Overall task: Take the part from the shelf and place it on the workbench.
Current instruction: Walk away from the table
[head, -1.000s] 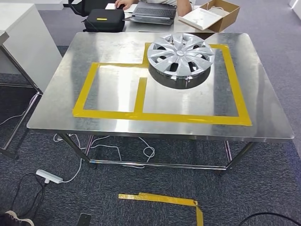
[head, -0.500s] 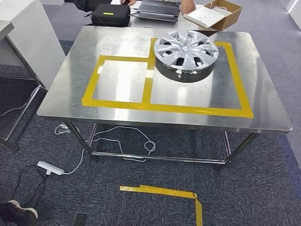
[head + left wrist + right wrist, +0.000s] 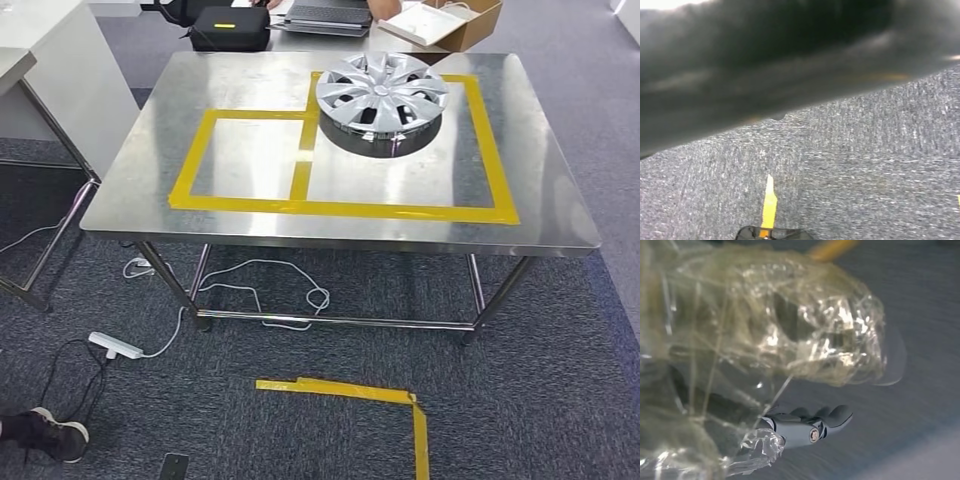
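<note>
The part, a silver wheel cover, lies flat on the steel workbench, inside the far corner of the larger yellow-taped rectangle. In the right wrist view my right hand hangs over grey carpet with its dark fingers stretched out and nothing between them. Crinkled clear plastic film lies close to the lens and blurs much of that picture. The left wrist view looks down at carpet and a strip of yellow tape.
A black case, a laptop and a cardboard box sit behind the workbench. A white table stands at left. On the floor lie a power strip, cables, yellow tape and a person's shoe.
The whole head picture has shifted: the workbench now sits higher and a little smaller, with more floor showing, so the camera has moved. The wheel cover keeps its place on the workbench.
</note>
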Tool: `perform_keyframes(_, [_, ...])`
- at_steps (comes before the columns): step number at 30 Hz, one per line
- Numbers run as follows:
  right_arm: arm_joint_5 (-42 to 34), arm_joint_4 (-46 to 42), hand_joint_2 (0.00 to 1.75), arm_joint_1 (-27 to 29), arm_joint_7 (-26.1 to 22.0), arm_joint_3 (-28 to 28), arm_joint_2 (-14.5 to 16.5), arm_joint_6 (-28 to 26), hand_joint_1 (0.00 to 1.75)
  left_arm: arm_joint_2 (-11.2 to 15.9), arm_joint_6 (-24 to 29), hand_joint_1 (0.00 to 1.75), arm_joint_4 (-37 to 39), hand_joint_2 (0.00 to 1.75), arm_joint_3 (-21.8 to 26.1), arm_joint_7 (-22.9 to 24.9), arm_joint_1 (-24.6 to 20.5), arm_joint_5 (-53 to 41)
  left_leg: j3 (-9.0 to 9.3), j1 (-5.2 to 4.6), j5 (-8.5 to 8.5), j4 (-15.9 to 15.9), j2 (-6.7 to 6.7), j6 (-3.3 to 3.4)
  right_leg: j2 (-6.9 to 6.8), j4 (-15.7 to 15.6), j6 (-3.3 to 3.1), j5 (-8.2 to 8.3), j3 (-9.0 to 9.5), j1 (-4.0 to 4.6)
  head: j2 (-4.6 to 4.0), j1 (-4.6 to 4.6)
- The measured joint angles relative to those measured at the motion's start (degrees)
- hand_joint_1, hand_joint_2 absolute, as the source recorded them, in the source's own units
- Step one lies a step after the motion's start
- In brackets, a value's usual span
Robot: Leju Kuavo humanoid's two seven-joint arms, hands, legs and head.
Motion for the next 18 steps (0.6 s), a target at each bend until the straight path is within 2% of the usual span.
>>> perform_keyframes(1, [1.6, 1.5, 0.0, -0.1, 3.3, 0.0, 0.0, 0.1, 0.0, 0.0, -0.1, 0.0, 0.0, 0.0, 0.0, 0.0, 0.0, -0.2, 2.68, -0.01, 1.78, -3.9, -0.02, 0.22, 0.01, 0.3, 0.09, 0.21, -0.45, 0.02, 0.0, -0.01])
perform_keyframes(3, [4.8, 4.4, 0.0, -0.3, 10.0, 0.1, 0.0, -0.3, 0.0, 0.1, -0.2, 0.0, 0.0, 0.0, 0.0, -0.1, -0.2, -0.7, 7.56, -0.14, 3.79, -11.9, -0.14, 0.82, 0.02, 0.8, 0.47, 0.59, -1.21, 0.17, 0.0, 0.01])
perform_keyframes(4, [6.3, 5.8, 0.0, -0.4, 13.1, 0.3, 0.1, -0.5, 0.0, 0.1, -0.3, 0.0, 0.0, 0.0, 0.0, -0.1, -0.3, -0.8, 8.73, -0.21, 4.04, -14.3, -0.2, 1.06, 0.02, 1.0, 0.74, 0.85, -1.51, 0.24, 0.0, 0.02])
perform_keyframes(5, [7.7, 7.0, 0.0, -0.4, 15.6, 0.6, 0.3, -0.6, 0.0, 0.1, -0.4, 0.0, 0.0, 0.0, 0.0, -0.2, -0.4, -0.9, 9.04, -0.3, 3.99, -15.3, -0.25, 1.29, 0.01, 1.1, 1.07, 1.16, -1.77, 0.29, 0.0, 0.04])
perform_keyframes(7, [10.2, 8.9, 0.0, -0.4, 18.5, 1.4, 0.7, -0.7, 0.0, 0.1, -0.3, 0.0, 0.0, 0.0, 0.0, -0.2, -0.5, -1.1, 8.52, -0.21, 4.6, -15.6, -0.11, 1.89, 0.09, 1.2, 1.72, 1.48, -2.15, 0.28, 0.0, 0.05])
perform_keyframes(8, [11.2, 9.7, 0.0, -0.4, 19.0, 1.9, 1.0, -0.6, 0.0, 0.2, -0.2, 0.0, 0.0, 0.0, 0.0, -0.1, -0.5, -1.2, 8.16, -0.11, 5.09, -15.8, 0.01, 2.34, 0.14, 1.8, 2.01, 0.74, -2.63, 0.26, 0.0, 0.13])
perform_keyframes(9, [12.0, 10.3, 0.0, -0.4, 19.2, 2.4, 1.2, -0.6, 0.0, 0.2, -0.1, 0.0, 0.0, 0.0, 0.0, -0.1, -0.6, -1.3, 7.65, -0.01, 5.66, -15.9, 0.12, 2.78, 0.18, 3.4, 2.22, -1.01, -3.43, 0.21, 0.0, 0.23])
perform_keyframes(10, [12.5, 10.8, 0.0, -0.4, 19.1, 2.8, 1.4, -0.5, 0.0, 0.2, 0.0, 0.0, 0.0, 0.0, 0.0, -0.1, -0.7, -1.3, 7.05, 0.02, 6.21, -16.0, 0.24, 3.11, 0.22, 6.3, 2.4, -3.57, -4.55, 0.14, 0.0, 0.34])
perform_keyframes(12, [13.1, 11.5, 0.0, -0.5, 18.7, 3.4, 1.6, -0.5, 0.0, 0.2, 0.1, 0.0, 0.0, 0.0, 0.0, 0.0, -0.6, -1.3, 5.62, -0.14, 7.24, -15.9, 0.31, 3.4, 0.2, 14.0, 2.71, -8.48, -6.89, 0.03, 0.0, 0.46])
perform_keyframes(13, [13.2, 11.8, 0.0, -0.6, 18.4, 3.7, 1.6, -0.4, 0.0, 0.2, 0.2, 0.0, 0.0, 0.0, 0.0, 0.0, -0.5, -1.3, 4.91, -0.22, 7.76, -15.8, 0.35, 3.41, 0.2, 16.8, 2.84, -9.39, -7.35, 0.02, 0.0, 0.44])
perform_keyframes(14, [13.5, 12.0, 0.0, -0.6, 18.1, 4.0, 1.6, -0.3, 0.0, 0.3, 0.2, 0.0, 0.0, 0.0, 0.1, 0.0, -0.5, -1.3, 4.18, -0.27, 8.24, -15.6, 0.38, 3.37, 0.19, 17.7, 2.9, -9.04, -6.89, 0.01, 0.0, 0.44])
perform_keyframes(15, [13.7, 12.2, 0.0, -0.6, 17.8, 4.2, 1.7, -0.2, 0.0, 0.3, 0.2, 0.0, 0.0, 0.0, 0.1, 0.0, -0.5, -1.2, 3.5, -0.28, 8.65, -15.5, 0.38, 3.27, 0.18, 16.2, 2.89, -7.66, -5.26, 0.01, 0.0, 0.45])
perform_keyframes(16, [13.9, 12.3, 0.0, -0.6, 17.5, 4.4, 1.7, -0.1, 0.0, 0.3, 0.3, 0.0, 0.0, 0.0, 0.2, 0.0, -0.5, -1.2, 2.9, -0.29, 9.01, -15.3, 0.38, 3.13, 0.18, 12.6, 2.82, -5.95, -2.56, 0.0, 0.0, 0.44])
perform_keyframes(18, [14.2, 12.5, 0.0, -0.8, 16.9, 4.9, 1.7, 0.1, 0.0, 0.3, 0.3, 0.0, 0.0, 0.0, 0.3, 0.0, -0.5, -1.1, 2.01, -0.44, 9.62, -14.8, 0.37, 2.68, 0.2, 3.7, 2.56, -4.37, 3.52, 0.03, 0.0, 0.44])
